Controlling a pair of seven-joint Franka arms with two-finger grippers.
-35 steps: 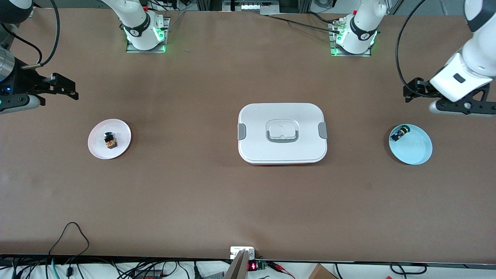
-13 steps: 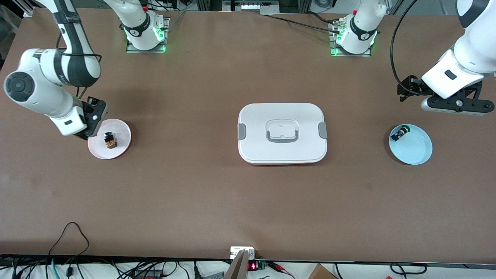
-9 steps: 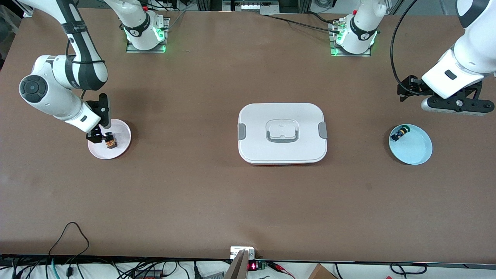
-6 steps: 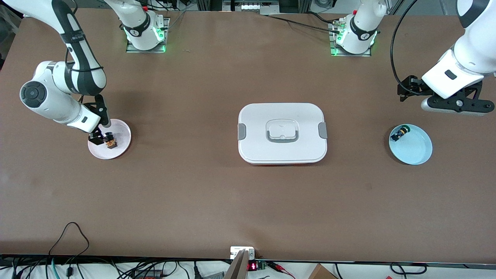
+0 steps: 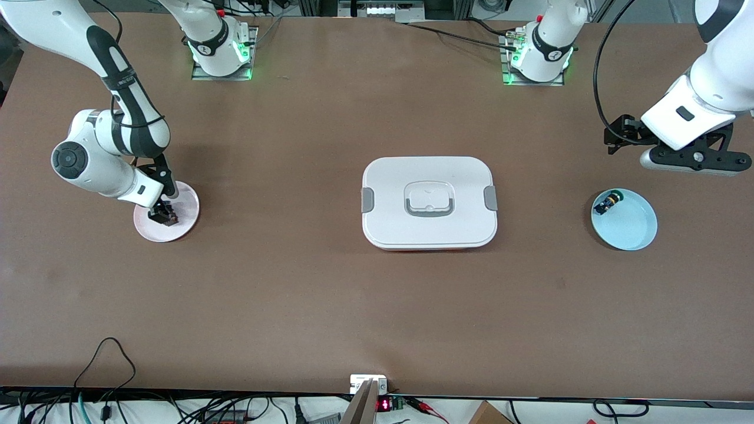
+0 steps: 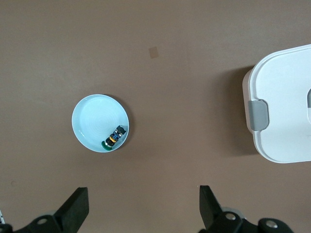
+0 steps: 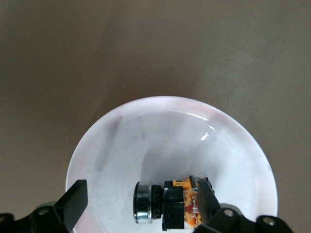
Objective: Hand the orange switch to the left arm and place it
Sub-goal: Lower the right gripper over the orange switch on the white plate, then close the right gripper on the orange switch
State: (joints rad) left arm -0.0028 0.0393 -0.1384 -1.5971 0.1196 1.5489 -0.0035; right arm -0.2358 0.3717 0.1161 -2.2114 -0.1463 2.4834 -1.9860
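Observation:
The orange switch [image 5: 169, 217] lies on its side in a pale pink plate [image 5: 148, 228] toward the right arm's end of the table. My right gripper [image 5: 162, 212] is down in that plate and open. In the right wrist view the switch [image 7: 174, 208] lies between the fingers of the right gripper [image 7: 142, 196]. One finger [image 7: 206, 194] stands close against its orange end and the other is well apart. The white box [image 5: 429, 202] sits shut at the table's middle. My left gripper [image 5: 619, 136] hangs open and empty [image 6: 143, 194] near the blue plate, and that arm waits.
A light blue plate [image 5: 631, 228] toward the left arm's end holds a small black part with blue and yellow-green bits [image 5: 608, 203]. The left wrist view shows this plate [image 6: 95, 119] and the box's clipped end [image 6: 284, 107]. Cables run along the table edge nearest the front camera.
My right arm swung in and came down over the pink plate, so its open fingers now straddle the switch. The left arm has barely moved.

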